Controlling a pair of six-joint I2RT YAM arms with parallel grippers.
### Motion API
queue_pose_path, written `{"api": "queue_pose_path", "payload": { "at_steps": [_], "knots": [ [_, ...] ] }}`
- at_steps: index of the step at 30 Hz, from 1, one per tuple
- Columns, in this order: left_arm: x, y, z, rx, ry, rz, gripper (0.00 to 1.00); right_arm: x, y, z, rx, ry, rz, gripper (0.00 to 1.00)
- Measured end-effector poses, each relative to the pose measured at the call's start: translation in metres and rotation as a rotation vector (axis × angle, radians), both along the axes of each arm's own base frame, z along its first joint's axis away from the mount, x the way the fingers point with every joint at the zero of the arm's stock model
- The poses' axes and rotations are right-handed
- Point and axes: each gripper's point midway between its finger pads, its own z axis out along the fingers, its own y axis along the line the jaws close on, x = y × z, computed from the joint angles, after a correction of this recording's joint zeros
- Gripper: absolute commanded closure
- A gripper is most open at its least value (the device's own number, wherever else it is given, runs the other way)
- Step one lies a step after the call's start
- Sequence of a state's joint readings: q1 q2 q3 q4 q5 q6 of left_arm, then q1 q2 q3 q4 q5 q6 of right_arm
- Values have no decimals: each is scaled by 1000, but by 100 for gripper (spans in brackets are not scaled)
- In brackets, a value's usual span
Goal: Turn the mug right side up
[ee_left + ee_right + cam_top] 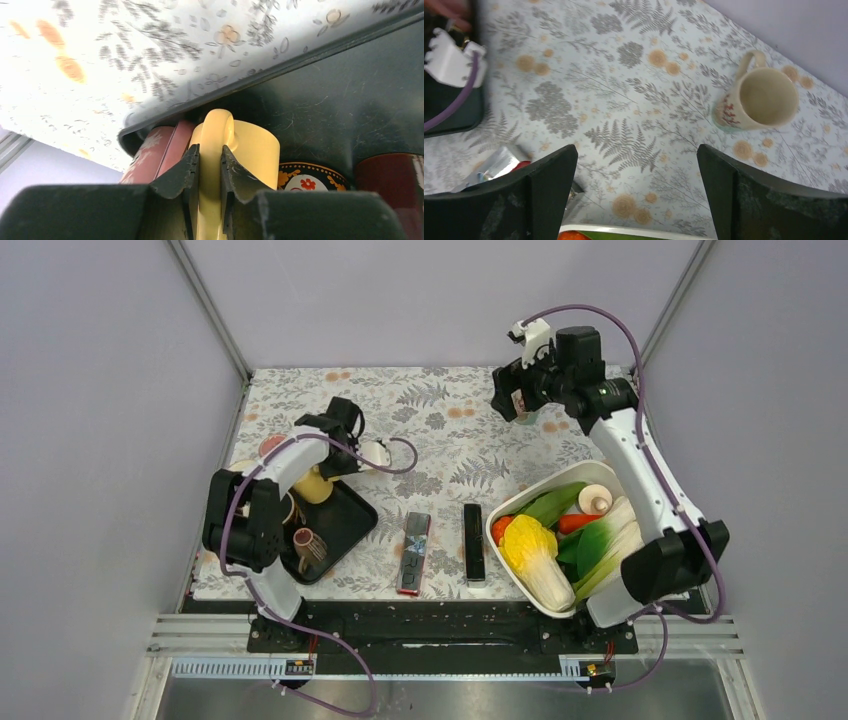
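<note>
A yellow mug (313, 485) sits at the far end of a black tray (352, 525) on the left. My left gripper (337, 462) is shut on its handle. In the left wrist view the fingers (187, 165) clamp the yellow handle (218, 131), with the mug body (252, 150) beyond them. I cannot tell which way up this mug is. My right gripper (512, 400) is open and empty, held high over the far right of the table. Its wrist view shows a cream floral mug (759, 97) standing upright, mouth up, apart from the gripper (636, 170).
The tray (340, 90) also holds a maroon cup (155, 150), a patterned dish (306, 178), a dark red cup (392, 185) and brown cups (308, 545). A packet (414, 552) and a black remote (473, 540) lie mid-table. A white basin (497, 512) of vegetables stands at the right.
</note>
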State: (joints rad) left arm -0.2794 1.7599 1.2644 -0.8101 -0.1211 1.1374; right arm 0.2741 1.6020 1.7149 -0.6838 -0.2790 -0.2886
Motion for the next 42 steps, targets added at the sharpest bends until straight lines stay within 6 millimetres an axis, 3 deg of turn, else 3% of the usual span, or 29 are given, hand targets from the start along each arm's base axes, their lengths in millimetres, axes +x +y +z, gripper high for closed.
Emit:
{"api": "queue_pose_path", "payload": {
  "at_steps": [4, 7, 10, 13, 18, 21, 25, 28, 32, 34, 35, 37, 38, 39, 40, 41, 42],
  "knots": [
    [11, -17, 39, -116, -93, 40, 100, -36, 31, 20, 109, -84, 121, 0],
    [17, -28, 65, -201, -158, 75, 100, -64, 64, 13, 171, -94, 229, 1],
    [19, -36, 77, -274, -193, 130, 100, -85, 101, -13, 232, -54, 325, 0],
    [21, -43, 79, -346, -205, 218, 100, -107, 137, -53, 309, 39, 398, 1],
    [21, -62, 91, -500, -219, 336, 100, -123, 191, -95, 417, 163, 471, 1],
    [14, -76, 112, -622, -217, 371, 100, -129, 219, -99, 497, 197, 520, 1],
    [2, -96, 156, -786, -237, 358, 100, -126, 239, -93, 574, 219, 543, 1],
    [-9, -106, 186, -882, -254, 329, 100, -115, 254, -77, 641, 224, 554, 1],
    [-19, -116, 208, -966, -257, 302, 100, -112, 268, -53, 744, 224, 594, 1],
    [-23, -121, 213, -1001, -241, 296, 100, -115, 272, -47, 784, 242, 618, 14],
    [-24, -123, 214, -1013, -233, 295, 100, -116, 274, -44, 802, 251, 634, 29],
    [-27, -128, 217, -1043, -216, 293, 100, -122, 279, -38, 838, 277, 673, 77],
    [-27, -130, 219, -1058, -209, 293, 100, -124, 281, -36, 851, 286, 685, 95],
    [-28, -132, 224, -1072, -214, 287, 100, -129, 280, -38, 865, 352, 686, 100],
    [-27, -131, 229, -1081, -232, 271, 92, -132, 279, -35, 887, 378, 713, 100],
    [-25, -126, 231, -1072, -254, 274, 66, -137, 278, -26, 907, 362, 752, 100],
    [-24, -124, 232, -1076, -256, 283, 31, -138, 275, -19, 920, 368, 746, 100]
  ]
}}
